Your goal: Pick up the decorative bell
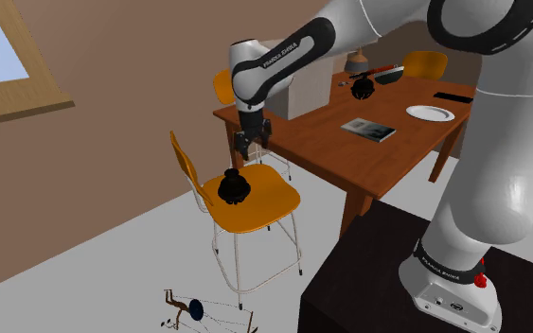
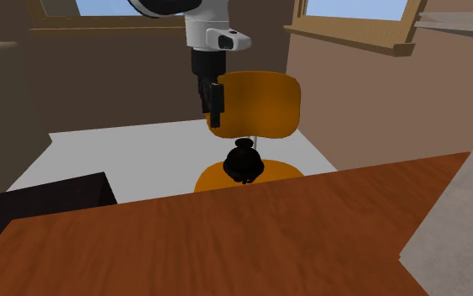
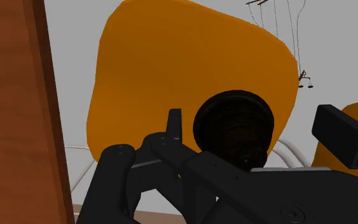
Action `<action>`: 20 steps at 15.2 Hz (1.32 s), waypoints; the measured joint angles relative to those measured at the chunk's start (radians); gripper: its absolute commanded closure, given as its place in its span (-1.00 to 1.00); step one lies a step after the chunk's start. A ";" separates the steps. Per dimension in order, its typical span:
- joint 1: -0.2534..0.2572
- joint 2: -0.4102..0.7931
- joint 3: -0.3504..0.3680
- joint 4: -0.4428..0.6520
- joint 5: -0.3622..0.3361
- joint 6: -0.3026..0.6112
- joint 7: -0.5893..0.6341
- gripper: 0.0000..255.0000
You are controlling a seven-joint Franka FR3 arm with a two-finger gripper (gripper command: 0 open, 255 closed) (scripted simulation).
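Observation:
The decorative bell (image 1: 233,186) is a dark, rounded black thing standing on the orange seat of a chair (image 1: 266,201) beside the wooden table. My black gripper (image 1: 252,149) hangs open just above it, pointing down, with a small gap between fingertips and bell. In the second exterior view the gripper (image 2: 214,108) is above and slightly to the left of the bell (image 2: 243,162), in front of the orange chair back (image 2: 260,101). Looking along the gripper (image 3: 257,130), the bell (image 3: 234,127) lies between the spread fingers (image 3: 174,124), untouched.
The brown table (image 1: 387,151) stands close beside the chair, its edge (image 3: 12,108) near the gripper. On it are a second black object (image 1: 363,88), a white plate (image 1: 430,113) and a book (image 1: 368,130). A small wire figure (image 1: 193,310) lies on the grey floor.

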 measured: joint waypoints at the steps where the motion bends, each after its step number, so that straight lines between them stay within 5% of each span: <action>1: 0.004 0.038 0.002 0.033 -0.003 0.004 0.008 -1.00; 10: 0.035 0.392 0.002 0.385 -0.031 0.007 0.054 -1.00; 18: 0.037 0.474 -0.001 0.405 -0.035 0.069 0.059 -1.00; 19: 0.037 0.476 -0.001 0.403 -0.036 0.072 0.059 1.00; 20: 0.037 0.477 -0.001 0.403 -0.036 0.074 0.059 1.00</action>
